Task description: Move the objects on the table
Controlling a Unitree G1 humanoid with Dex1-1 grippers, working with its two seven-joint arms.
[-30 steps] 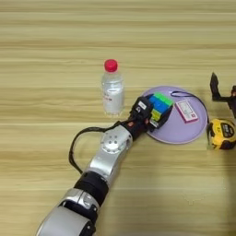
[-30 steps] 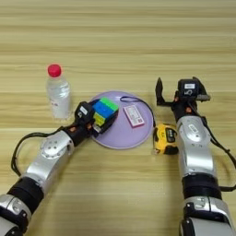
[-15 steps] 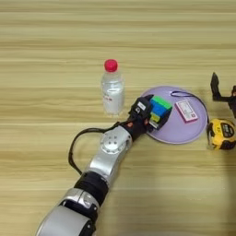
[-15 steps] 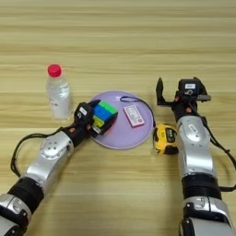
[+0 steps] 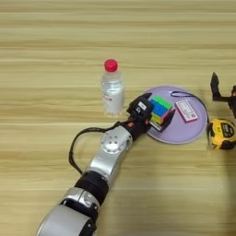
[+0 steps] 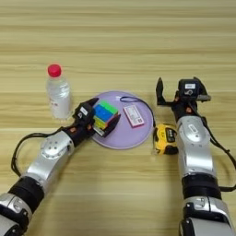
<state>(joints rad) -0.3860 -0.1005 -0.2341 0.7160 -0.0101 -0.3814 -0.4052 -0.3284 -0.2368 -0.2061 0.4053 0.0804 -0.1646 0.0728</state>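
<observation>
Releasing the puzzle cube (image 6: 104, 115) over the plate's left rim

Left gripper (image 6: 97, 119) releases it from between 2 fingers, apparently placing it on the lilac plate (image 6: 138, 133); right gripper (image 6: 179, 90) idles, fingers spread wide, beside the tape measure (image 6: 165, 138).

Hardly anything is changing across these moments. The left claw (image 6: 102, 120) is opening around the puzzle cube (image 6: 105, 114) at the near-left rim of the lilac plate (image 6: 133, 136), perhaps settling a touch toward the plate; any such shift is too slight to confirm.
</observation>
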